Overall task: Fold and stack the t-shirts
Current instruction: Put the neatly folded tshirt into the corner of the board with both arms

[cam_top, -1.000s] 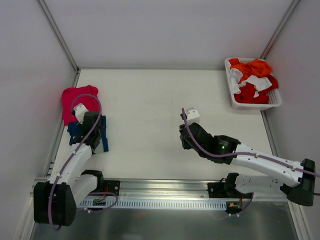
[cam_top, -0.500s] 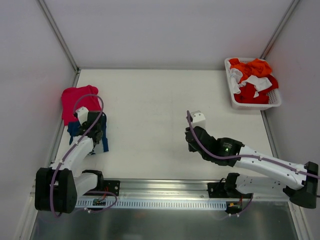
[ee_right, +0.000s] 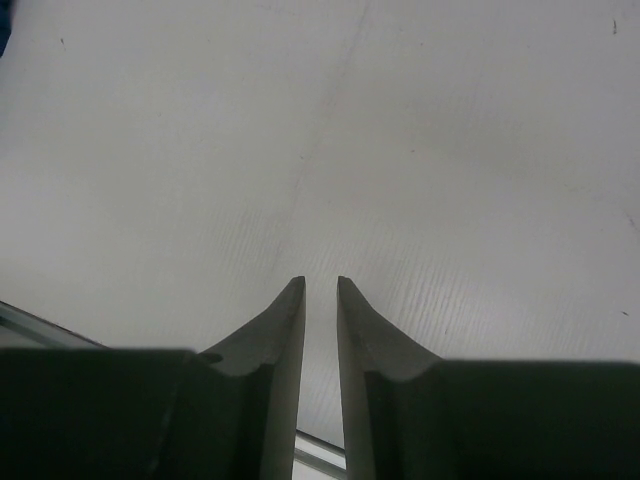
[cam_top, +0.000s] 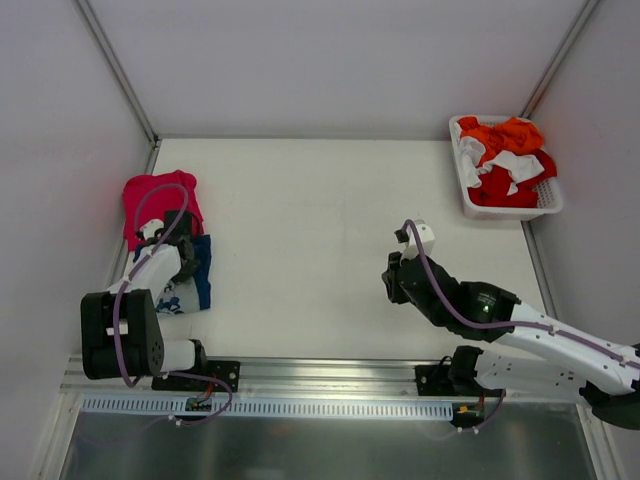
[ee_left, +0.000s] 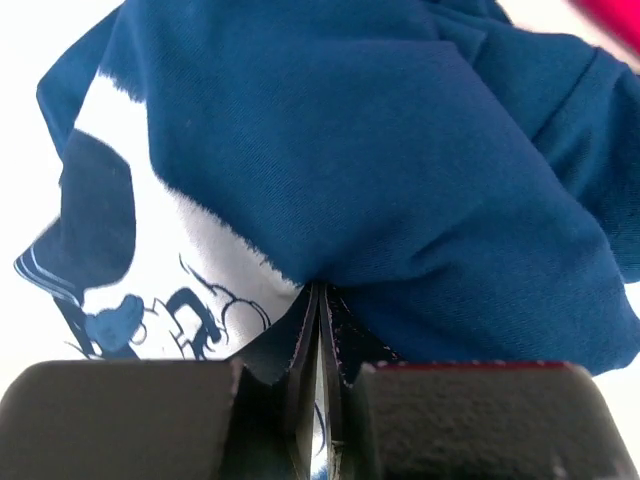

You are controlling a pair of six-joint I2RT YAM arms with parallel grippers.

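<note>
The navy blue t-shirt (cam_top: 193, 272) lies at the table's left edge, with a white print showing on its near part. The pinkish-red t-shirt (cam_top: 153, 200) lies just beyond it, touching it. My left gripper (cam_top: 183, 250) is over the navy shirt's far part. In the left wrist view my left gripper (ee_left: 320, 290) is shut on a fold of the navy t-shirt (ee_left: 400, 150). A corner of the red shirt (ee_left: 622, 18) shows at the top right. My right gripper (cam_top: 392, 288) hovers over bare table right of centre. In its wrist view my right gripper (ee_right: 320, 285) is slightly open and empty.
A white basket (cam_top: 468, 200) at the far right corner holds crumpled orange, red and white clothes. Grey walls close the table on three sides. A metal rail (cam_top: 330, 370) runs along the near edge, between the arm bases.
My left gripper has drawn back with the navy shirt, which now shows its white print. My right arm has moved to the right.
</note>
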